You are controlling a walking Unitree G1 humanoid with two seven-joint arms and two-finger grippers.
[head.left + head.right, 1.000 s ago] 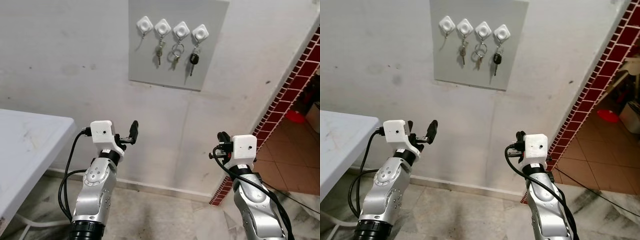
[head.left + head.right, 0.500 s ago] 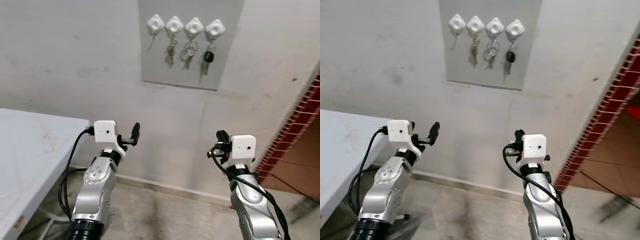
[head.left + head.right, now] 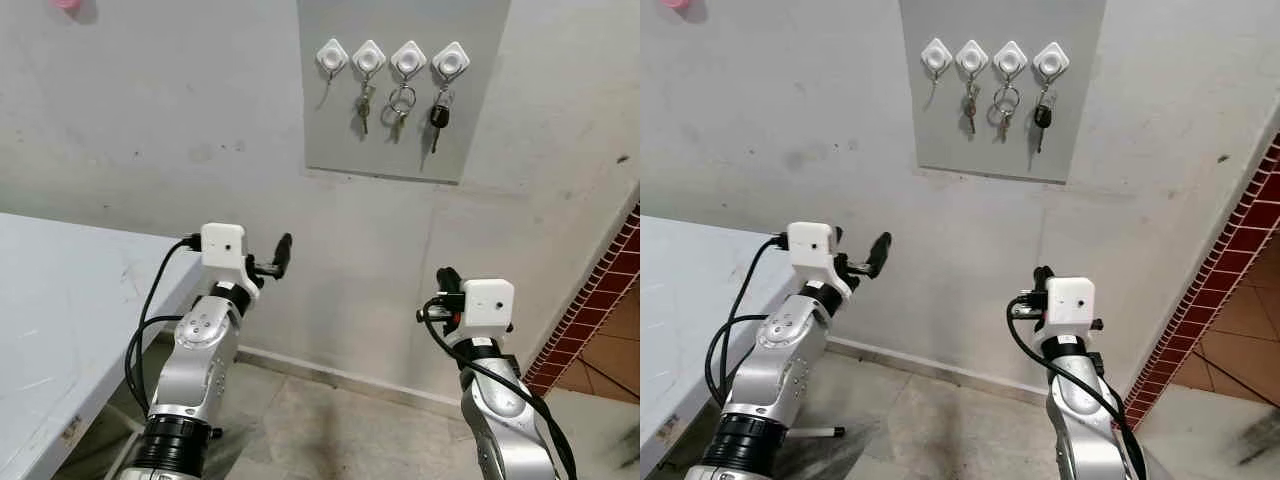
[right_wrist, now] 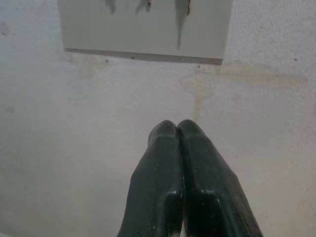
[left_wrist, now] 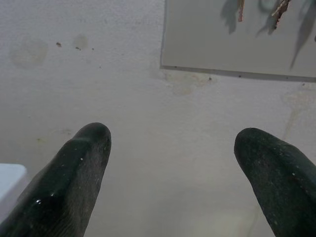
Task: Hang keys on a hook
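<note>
A grey board (image 3: 400, 150) on the white wall carries a row of white diamond-shaped hooks (image 3: 407, 58). The leftmost hook (image 3: 332, 54) holds no key. A brass key (image 3: 362, 105), a ringed bunch of keys (image 3: 400, 103) and a black-headed car key (image 3: 437, 118) hang from the other three. Both arms are raised below the board, well short of the wall. My left gripper (image 5: 173, 163) is open with nothing between its fingers. My right gripper (image 4: 177, 133) is shut and holds nothing. The key tips (image 5: 281, 6) show in the left wrist view.
A white table (image 3: 60, 290) stands to my left against the wall. A wall edge of red tiles (image 3: 600, 300) runs down on the right, with an orange tiled floor beyond. Grey floor (image 3: 320, 420) lies below the arms. Something pink (image 3: 65, 5) sits high on the wall at left.
The camera has turned left, so the board sits further right in the picture, more table shows and less red tile. Both arms keep the same raised pose.
</note>
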